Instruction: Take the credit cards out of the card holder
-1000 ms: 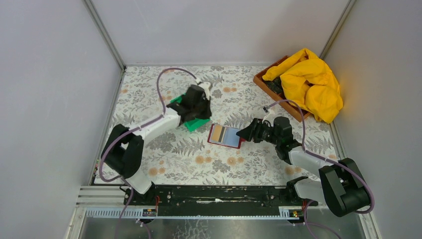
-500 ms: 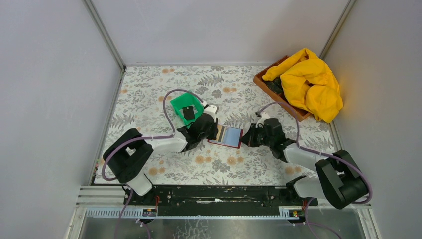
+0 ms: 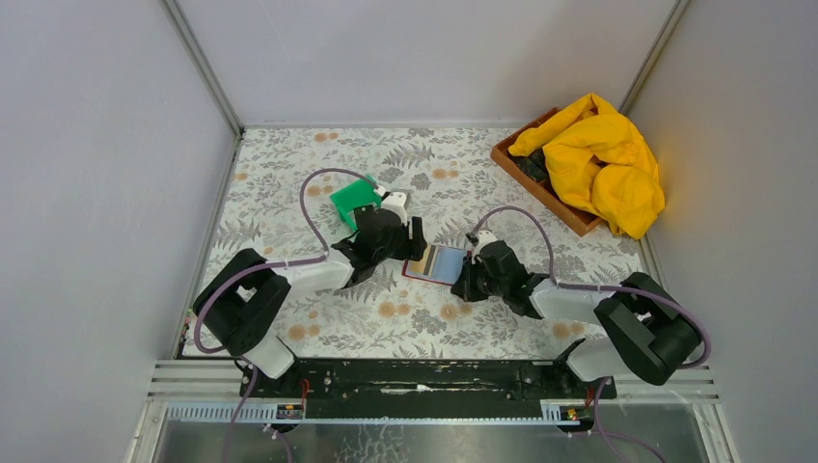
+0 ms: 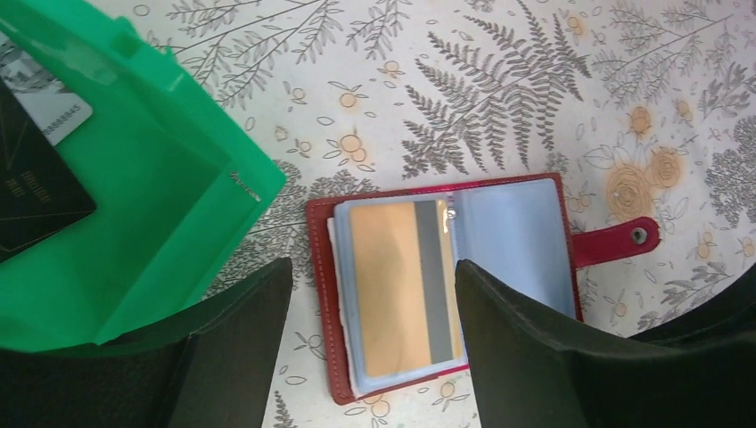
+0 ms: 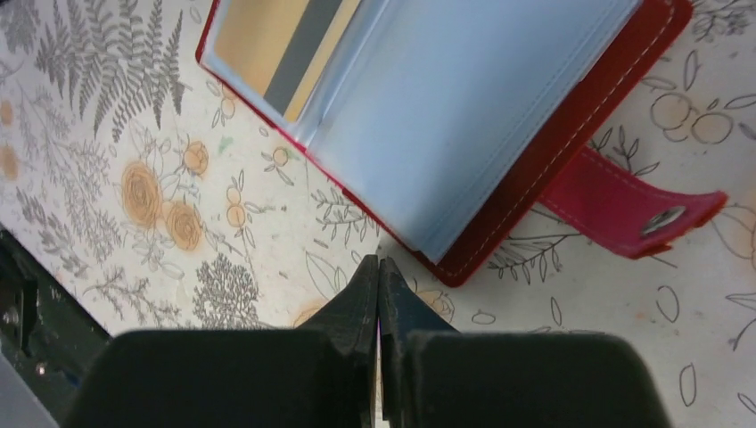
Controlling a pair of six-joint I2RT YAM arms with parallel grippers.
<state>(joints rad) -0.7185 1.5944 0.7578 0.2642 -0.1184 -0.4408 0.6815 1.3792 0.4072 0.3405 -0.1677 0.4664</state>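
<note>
The card holder (image 3: 439, 264) lies open on the floral table, dark red with pale blue-grey sleeves (image 4: 513, 236) and a snap strap (image 5: 635, 210). A gold-tan credit card (image 4: 392, 285) with a grey stripe sits in its left sleeve. My left gripper (image 4: 373, 265) hovers open over that half, one finger on each side of the card, holding nothing. My right gripper (image 5: 379, 264) is shut and empty, its tips just off the holder's red corner (image 5: 455, 272). A black card (image 4: 36, 187) and a grey-silver card (image 4: 55, 111) lie in the green bin (image 4: 169, 214).
The green bin (image 3: 353, 200) stands just left and behind the left gripper (image 3: 413, 249). A wooden tray (image 3: 521, 172) with a yellow cloth (image 3: 603, 159) fills the back right corner. Grey walls close in the table on three sides.
My left gripper left the green bin, came over the holder's left half and opened. My right gripper shut and moved in low to the holder's right corner.
</note>
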